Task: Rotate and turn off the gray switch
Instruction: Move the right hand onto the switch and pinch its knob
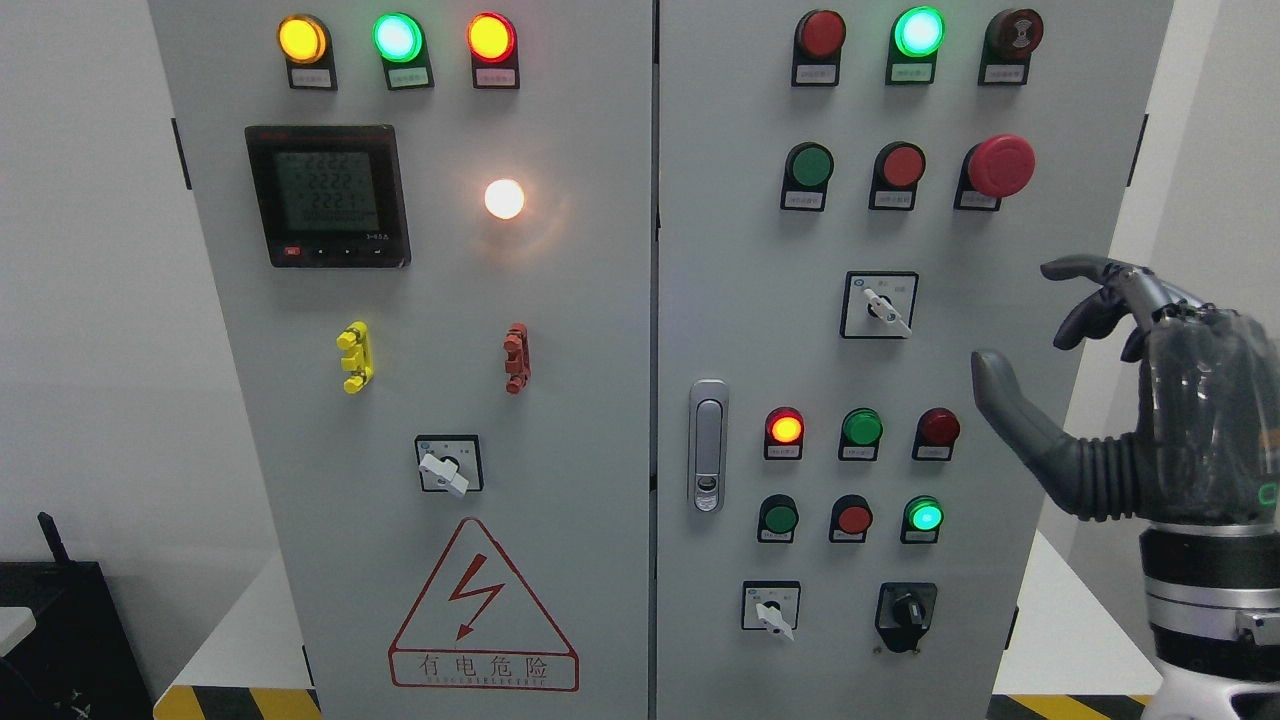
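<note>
Gray switch sits on the right door of the cabinet, under the red mushroom button; the right hand hangs beside it, fingers spread and empty, so it should close squarely on the knob before turning.

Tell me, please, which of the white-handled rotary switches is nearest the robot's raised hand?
The upper switch on the right door, below the red mushroom button. It sits about level with the right hand; the other two white-handled switches sit lower and further left.
</note>
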Motion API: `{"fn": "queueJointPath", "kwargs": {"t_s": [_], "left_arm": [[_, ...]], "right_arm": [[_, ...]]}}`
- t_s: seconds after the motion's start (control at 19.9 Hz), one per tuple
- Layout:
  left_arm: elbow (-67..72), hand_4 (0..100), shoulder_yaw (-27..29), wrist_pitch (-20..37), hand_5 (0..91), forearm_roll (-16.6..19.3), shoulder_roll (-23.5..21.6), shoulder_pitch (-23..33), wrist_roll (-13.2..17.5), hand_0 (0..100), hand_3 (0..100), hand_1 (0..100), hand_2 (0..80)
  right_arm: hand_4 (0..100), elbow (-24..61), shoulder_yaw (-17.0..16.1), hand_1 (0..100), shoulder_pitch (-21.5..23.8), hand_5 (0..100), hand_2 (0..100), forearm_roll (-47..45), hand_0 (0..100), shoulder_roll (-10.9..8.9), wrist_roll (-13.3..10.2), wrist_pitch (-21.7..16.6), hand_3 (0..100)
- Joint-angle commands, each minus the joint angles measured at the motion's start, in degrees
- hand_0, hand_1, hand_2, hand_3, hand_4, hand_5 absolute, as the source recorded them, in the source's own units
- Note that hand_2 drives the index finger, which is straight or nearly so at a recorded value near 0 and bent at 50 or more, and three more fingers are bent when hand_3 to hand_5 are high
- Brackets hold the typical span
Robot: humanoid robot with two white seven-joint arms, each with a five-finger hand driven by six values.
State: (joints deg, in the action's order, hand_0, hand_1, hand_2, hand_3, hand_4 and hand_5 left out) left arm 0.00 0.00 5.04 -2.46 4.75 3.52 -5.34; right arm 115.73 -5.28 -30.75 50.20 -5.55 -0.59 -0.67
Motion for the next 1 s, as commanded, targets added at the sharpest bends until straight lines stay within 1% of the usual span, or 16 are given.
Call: {"fn": "queueJointPath", "kwargs": {"t_s": [0.0,0.15,0.35,0.45,0.5,0.55,0.7,0.85,0.95], "left_arm": [[0.8,0,-0.1,0.0,0.0,0.0,0.0,0.0,0.0,12,0,39,0.0],[0.8,0,-0.1,0.0,0.0,0.0,0.0,0.0,0.0,12,0,39,0.0],[0.8,0,-0.1,0.0,0.0,0.0,0.0,0.0,0.1,12,0,39,0.0],[0.8,0,-0.1,0.0,0.0,0.0,0.0,0.0,0.1,12,0,39,0.0],[0.8,0,-0.1,0.0,0.0,0.0,0.0,0.0,0.0,12,0,39,0.0],[0.8,0,-0.1,0.0,0.0,0.0,0.0,0.0,0.0,12,0,39,0.0],[0.8,0,-0.1,0.0,0.0,0.0,0.0,0.0,0.1,12,0,39,0.0],[0.8,0,-0.1,0.0,0.0,0.0,0.0,0.0,0.1,12,0,39,0.0],[0.8,0,-0.1,0.0,0.0,0.0,0.0,0.0,0.0,12,0,39,0.0]], "right_arm": [[83,-1.6,4.8,37,-0.2,100,43,1.1,13,3.62,0.2,3.0,86],[83,-2.8,6.2,38,-1.5,100,43,1.1,12,3.79,0.3,5.8,86],[87,-3.4,7.8,40,-2.6,100,42,1.2,11,4.23,0.3,8.1,89],[90,-3.4,9.1,43,-2.6,100,43,1.7,10,5.45,0.2,9.9,93],[91,-3.5,9.1,43,-2.6,100,43,2.4,10,6.07,0.2,10.3,94],[92,-3.5,9.2,44,-2.6,100,43,2.8,10,6.25,0.2,10.3,96],[93,-3.8,9.9,46,-2.6,100,44,3.4,9,6.34,0.2,10.4,97],[94,-5.1,10.0,46,-2.9,100,44,6.4,9,7.83,0.1,10.6,99],[94,-5.5,10.0,47,-3.5,100,45,6.8,9,8.36,0.1,12.0,99]]}}
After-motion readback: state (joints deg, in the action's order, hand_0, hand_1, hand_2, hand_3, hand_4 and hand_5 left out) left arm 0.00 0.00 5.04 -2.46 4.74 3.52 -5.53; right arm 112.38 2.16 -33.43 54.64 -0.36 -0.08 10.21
